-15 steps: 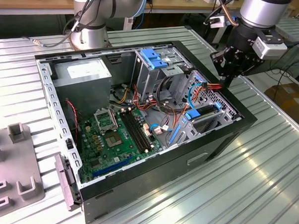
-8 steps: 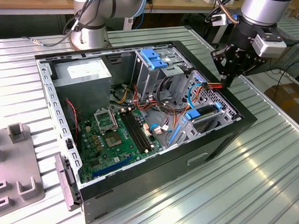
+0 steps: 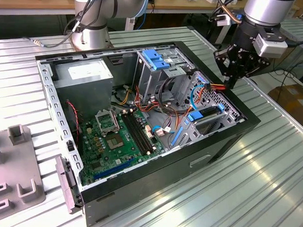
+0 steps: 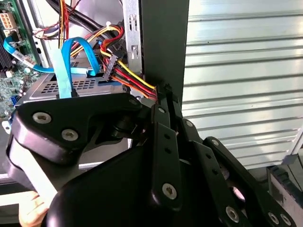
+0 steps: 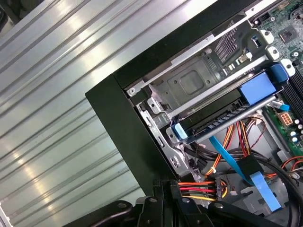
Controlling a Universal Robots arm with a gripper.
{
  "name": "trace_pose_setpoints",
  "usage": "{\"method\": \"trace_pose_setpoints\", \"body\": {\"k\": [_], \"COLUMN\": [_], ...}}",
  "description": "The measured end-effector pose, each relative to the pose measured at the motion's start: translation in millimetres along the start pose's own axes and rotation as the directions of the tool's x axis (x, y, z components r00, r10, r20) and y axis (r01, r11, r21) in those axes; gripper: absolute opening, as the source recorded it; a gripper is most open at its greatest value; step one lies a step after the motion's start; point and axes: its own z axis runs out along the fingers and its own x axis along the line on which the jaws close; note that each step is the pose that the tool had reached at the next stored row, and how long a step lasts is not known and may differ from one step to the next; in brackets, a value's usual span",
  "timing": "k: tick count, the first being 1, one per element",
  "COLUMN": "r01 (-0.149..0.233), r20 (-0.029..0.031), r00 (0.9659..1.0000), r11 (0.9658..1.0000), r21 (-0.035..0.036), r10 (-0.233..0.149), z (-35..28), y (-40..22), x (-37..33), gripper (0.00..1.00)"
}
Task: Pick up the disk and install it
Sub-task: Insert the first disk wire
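I see the disk [image 3: 207,117] seated in its bay inside the computer case [image 3: 215,146]; the gripper [image 3: 232,79] hovers above, jaws closed on a bundle of coloured cables.

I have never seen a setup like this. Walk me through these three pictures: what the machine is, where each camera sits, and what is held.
The exterior view shows a robot arm whose black gripper hovers above the far corner of an opened computer case lying on a ribbed metal table. The two wrist views come from cameras riding on the arm and look down past the gripper linkage. The disk, blue-framed, already sits in a drive bay inside the case, with coloured cables nearby. I see a bundle of coloured cables held in the gripper.
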Motion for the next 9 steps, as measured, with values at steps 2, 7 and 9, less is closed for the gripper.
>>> {"method": "trace_pose_setpoints", "body": {"k": [2,7,9], "r01": [0.000,-0.006,-0.028], "r20": [0.0000,0.0000,-0.0007], "r00": [1.0000,1.0000,0.9996], "r11": [1.0000,1.0000,0.9996], "r21": [-0.0001,-0.0009,-0.0049], "r10": [0.000,0.006,0.028], "z": [-0.8,-1.9,-1.9], "y": [2.8,7.6,7.6], "x": [-4.2,-11.5,-11.6], "gripper": [0.16,0.16,0.16]}}
